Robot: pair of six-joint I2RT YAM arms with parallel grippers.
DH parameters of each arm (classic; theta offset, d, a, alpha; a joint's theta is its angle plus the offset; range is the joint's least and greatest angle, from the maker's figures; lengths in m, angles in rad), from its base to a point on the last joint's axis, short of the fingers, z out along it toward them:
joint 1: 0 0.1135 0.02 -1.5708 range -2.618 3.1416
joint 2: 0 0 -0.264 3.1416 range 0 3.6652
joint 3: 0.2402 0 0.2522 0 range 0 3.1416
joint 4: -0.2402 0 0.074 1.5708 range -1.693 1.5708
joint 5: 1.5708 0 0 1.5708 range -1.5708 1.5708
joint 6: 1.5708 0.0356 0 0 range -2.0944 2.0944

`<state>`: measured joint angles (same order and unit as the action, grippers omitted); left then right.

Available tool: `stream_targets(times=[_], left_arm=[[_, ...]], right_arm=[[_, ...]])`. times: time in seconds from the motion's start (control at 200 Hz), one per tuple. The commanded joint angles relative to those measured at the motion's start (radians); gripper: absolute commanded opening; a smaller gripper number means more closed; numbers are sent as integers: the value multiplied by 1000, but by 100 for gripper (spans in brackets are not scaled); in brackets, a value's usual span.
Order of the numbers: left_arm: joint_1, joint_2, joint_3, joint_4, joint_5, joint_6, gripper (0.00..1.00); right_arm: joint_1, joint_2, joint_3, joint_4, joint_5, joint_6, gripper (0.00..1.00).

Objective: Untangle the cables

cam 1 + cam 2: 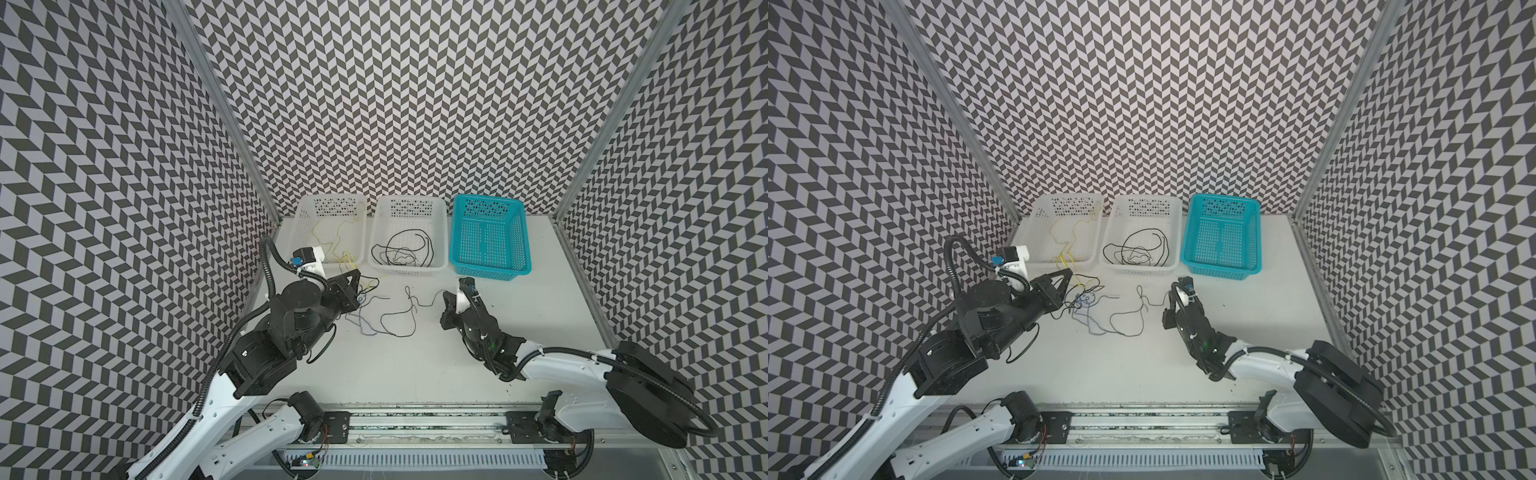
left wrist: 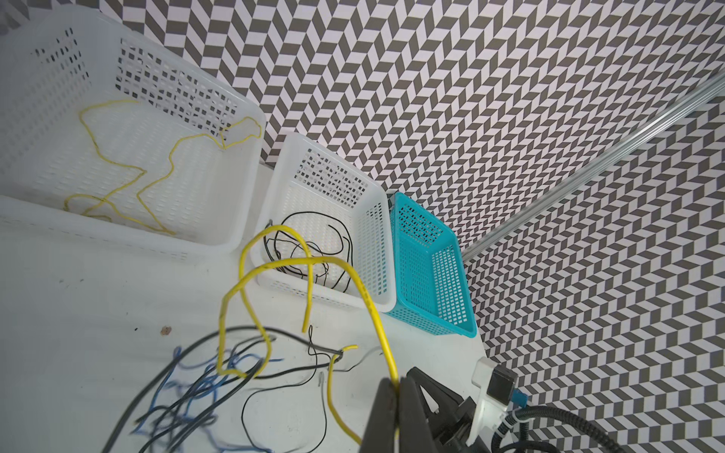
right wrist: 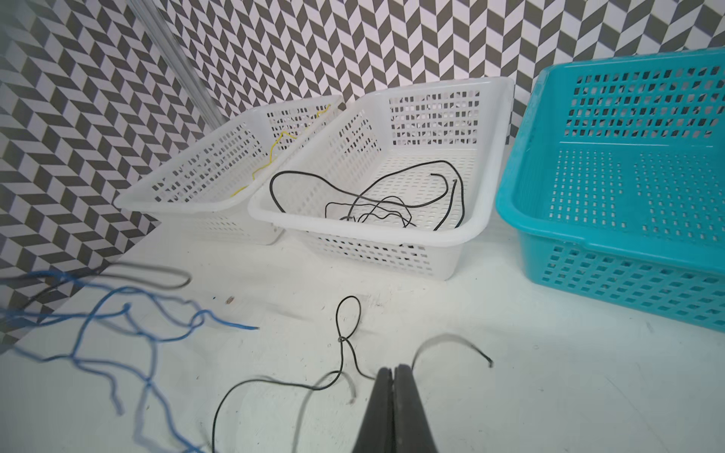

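Observation:
A tangle of blue, black and yellow cables (image 1: 362,308) (image 1: 1084,304) lies on the white table between the arms. My left gripper (image 1: 356,277) (image 2: 397,386) hovers at its left edge and is shut on a yellow cable (image 2: 368,302) that arches up out of the tangle. A thin black cable (image 1: 398,321) (image 3: 341,353) with a small knotted loop trails right from the pile. My right gripper (image 1: 445,297) (image 3: 393,370) is shut on that black cable near its free end, low over the table.
Three baskets stand in a row along the back wall. The left white basket (image 1: 305,216) holds yellow cables, the middle white basket (image 1: 442,232) black ones. The teal basket (image 1: 524,245) has nothing in it. Patterned walls close in both sides.

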<state>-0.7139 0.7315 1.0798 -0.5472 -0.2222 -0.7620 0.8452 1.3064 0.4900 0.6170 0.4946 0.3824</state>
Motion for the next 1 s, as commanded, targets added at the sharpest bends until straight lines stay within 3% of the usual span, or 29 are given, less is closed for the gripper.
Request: stream_targets(times=[0.0,0.235,0.446,0.856,0.931,0.996], left_arm=[[7,4,22,-5,14,14,0],[9,42,-1,78,144,-13,0],[10,59,-9,107,199,-40,0],[10,75,-29,139,233,-68,0],[9,77,-30,143,233,-69,0],[8,78,-29,144,233,-69,0]], right_arm=[[-9,-63,31,-73,-116,-12,5],[-10,-22,102,24,-455,-97,34],[-9,144,105,409,-530,-51,50],[-7,307,195,575,-534,-60,51],[-7,332,207,595,-540,-49,46],[-3,348,210,616,-547,-43,35]])
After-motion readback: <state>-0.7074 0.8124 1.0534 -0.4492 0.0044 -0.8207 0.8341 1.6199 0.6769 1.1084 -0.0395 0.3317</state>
